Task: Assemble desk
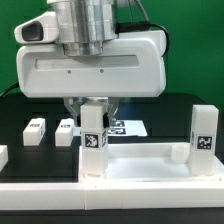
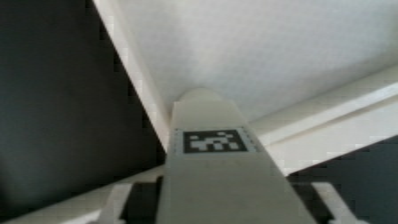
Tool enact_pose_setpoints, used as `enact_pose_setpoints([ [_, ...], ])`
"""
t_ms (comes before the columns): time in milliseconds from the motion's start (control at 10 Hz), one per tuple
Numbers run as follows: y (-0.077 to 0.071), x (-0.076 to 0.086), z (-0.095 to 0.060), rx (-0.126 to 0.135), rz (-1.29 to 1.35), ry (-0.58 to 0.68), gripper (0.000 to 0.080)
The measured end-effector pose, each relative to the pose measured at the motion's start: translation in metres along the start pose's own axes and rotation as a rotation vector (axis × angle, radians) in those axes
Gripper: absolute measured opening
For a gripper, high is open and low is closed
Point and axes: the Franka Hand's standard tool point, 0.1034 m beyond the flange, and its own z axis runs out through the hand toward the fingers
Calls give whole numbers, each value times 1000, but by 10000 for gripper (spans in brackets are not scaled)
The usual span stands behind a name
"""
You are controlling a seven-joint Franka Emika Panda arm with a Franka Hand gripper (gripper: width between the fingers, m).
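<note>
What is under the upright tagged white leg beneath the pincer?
The short square white plastic leg stands on a corner of the wide flat white tabletop panel. Its foot hides any socket there.

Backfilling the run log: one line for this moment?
gripper: around upright leg, grip unclear | leg: at tabletop corner, exterior view's left | second leg: upright, exterior view's right | two loose legs: lying flat
</note>
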Motion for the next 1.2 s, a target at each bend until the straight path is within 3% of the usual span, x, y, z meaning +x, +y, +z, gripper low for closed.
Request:
enact_pose_setpoints([
  [200,-1,0,1,3,234,4,287],
  [400,0,3,1,51,576,9,287],
  [700,-1,5,0,71,971,-10,288],
  [900,-1,5,1,72,1047,-10,288],
  [1100,-1,5,0,69,955,-5,289],
  [1200,-1,6,-3,68,769,6,492],
])
